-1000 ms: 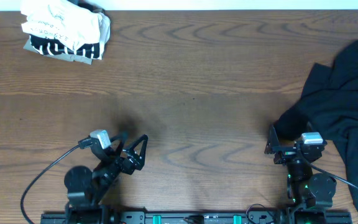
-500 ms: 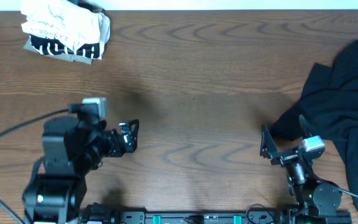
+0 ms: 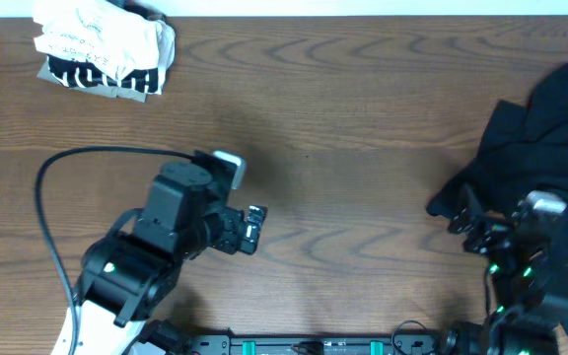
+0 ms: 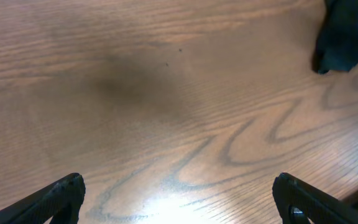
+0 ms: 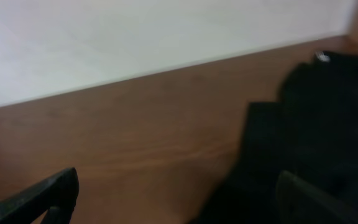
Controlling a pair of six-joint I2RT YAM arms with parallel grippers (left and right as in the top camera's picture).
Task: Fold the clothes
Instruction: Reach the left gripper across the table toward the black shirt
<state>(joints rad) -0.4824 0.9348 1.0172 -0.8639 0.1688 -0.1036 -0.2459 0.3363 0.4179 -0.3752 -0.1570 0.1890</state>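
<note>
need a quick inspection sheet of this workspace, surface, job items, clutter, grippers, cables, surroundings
surface: wooden table, brown grain, bare across the middle
job's things: black shirt crumpled at the right edge, not folded, partly out of frame
clutter: white folded bundle with black lettering, far left corner
grippers: left gripper open over bare wood, holding nothing; right gripper open at the shirt's near edge, holding nothing
cables: black cable loops from the left arm toward the near edge
surroundings: pale wall behind the table's far edge
</note>
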